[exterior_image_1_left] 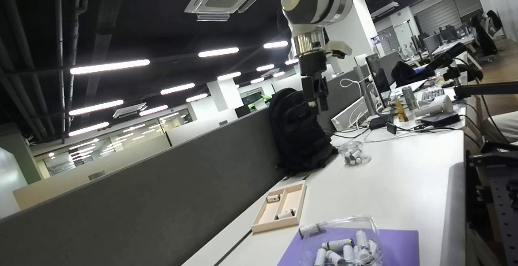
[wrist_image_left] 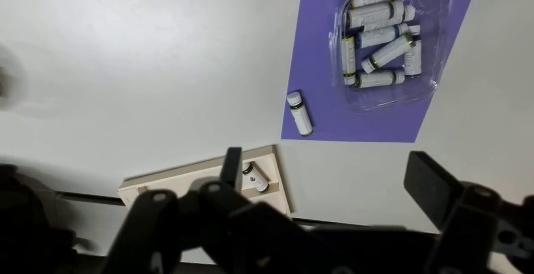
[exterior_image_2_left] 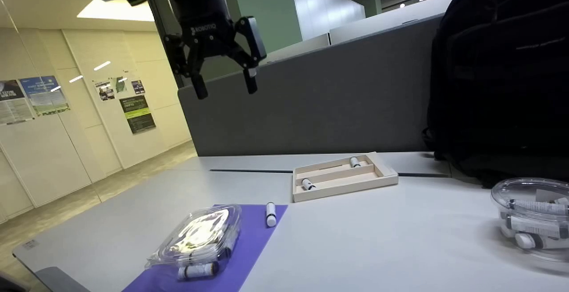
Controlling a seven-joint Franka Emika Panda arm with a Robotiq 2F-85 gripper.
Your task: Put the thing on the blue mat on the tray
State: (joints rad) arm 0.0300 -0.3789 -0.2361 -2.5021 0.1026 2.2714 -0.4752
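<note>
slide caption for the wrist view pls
Open gripper in the foreground; on the desk, a wooden tray and a violet-blue mat bearing a loose vial and a clear container of vials.

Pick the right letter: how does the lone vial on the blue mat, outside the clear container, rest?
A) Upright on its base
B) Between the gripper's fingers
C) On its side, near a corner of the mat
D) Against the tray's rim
C: the wrist view shows the vial lying lengthwise on the blue mat, near a corner and apart from the clear container.
</note>
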